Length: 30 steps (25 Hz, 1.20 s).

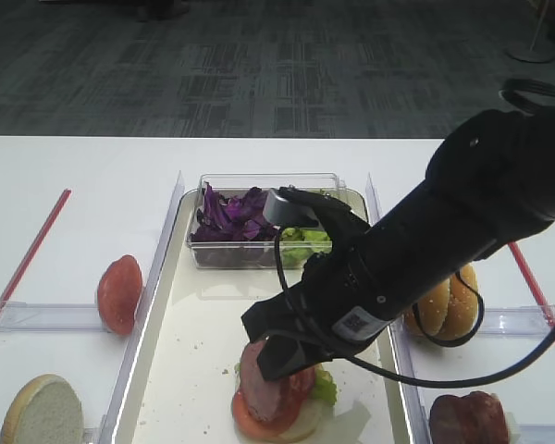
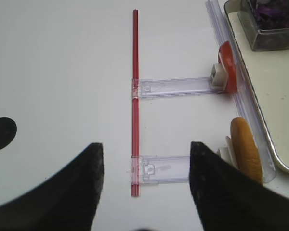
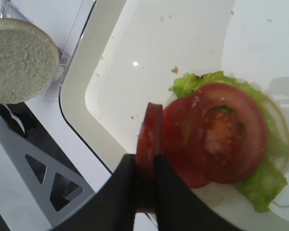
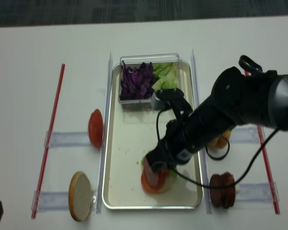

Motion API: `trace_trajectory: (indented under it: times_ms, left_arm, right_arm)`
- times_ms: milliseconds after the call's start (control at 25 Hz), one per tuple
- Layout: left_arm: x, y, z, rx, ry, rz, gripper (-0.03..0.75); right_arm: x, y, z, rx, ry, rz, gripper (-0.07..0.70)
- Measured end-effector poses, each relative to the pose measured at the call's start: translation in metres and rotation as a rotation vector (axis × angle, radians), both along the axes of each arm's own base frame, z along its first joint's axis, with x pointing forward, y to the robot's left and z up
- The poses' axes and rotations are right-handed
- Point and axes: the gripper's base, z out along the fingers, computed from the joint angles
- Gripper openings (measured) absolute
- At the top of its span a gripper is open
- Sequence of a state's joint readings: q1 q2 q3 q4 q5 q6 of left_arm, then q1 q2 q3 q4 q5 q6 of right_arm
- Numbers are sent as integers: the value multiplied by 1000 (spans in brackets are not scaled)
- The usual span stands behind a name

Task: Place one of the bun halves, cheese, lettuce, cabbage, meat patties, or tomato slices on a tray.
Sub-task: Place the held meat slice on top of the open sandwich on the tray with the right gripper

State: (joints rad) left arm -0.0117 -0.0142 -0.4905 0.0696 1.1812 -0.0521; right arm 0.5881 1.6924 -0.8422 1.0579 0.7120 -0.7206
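My right gripper (image 3: pixel 145 162) is shut on a meat patty (image 3: pixel 149 137), held on edge just above the cream tray (image 1: pixel 213 342). Right beside the patty, a tomato slice (image 3: pixel 221 139) lies on lettuce (image 3: pixel 265 185) over a pale bun half at the tray's near end (image 4: pixel 156 182). From above, the black right arm covers most of that stack, and the patty (image 1: pixel 262 377) shows below its gripper (image 1: pixel 276 356). More meat patties (image 1: pixel 467 418) stand at the near right. My left gripper (image 2: pixel 145 163) hangs open over bare table on the left, holding nothing.
A clear tub holds purple cabbage (image 1: pixel 229 215) and lettuce (image 1: pixel 305 242) at the tray's far end. A tomato slice (image 1: pixel 119 293) and a cut-faced bun half (image 1: pixel 43 412) stand in holders on the left, sesame buns (image 1: pixel 449 305) on the right. Red strips (image 2: pixel 135 96) mark the sides.
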Motion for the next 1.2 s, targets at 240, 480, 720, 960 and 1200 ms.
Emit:
trace_trajectory:
  times_ms: [240, 480, 720, 960, 1200]
  left_arm:
    - [0, 0, 0, 0, 0, 0, 366]
    - [0, 0, 0, 0, 0, 0, 366]
    - [0, 0, 0, 0, 0, 0, 366]
    - [0, 0, 0, 0, 0, 0, 366]
    - [0, 0, 0, 0, 0, 0, 366]
  right_arm:
    - [3, 1, -1, -1, -21, 6, 123]
    - [4, 1, -6, -12, -11, 6, 123]
    - [5, 1, -7, -22, -24, 6, 123]
    - [5, 0, -9, -35, -30, 16, 135]
    - [6, -1, -10, -46, -46, 14, 279]
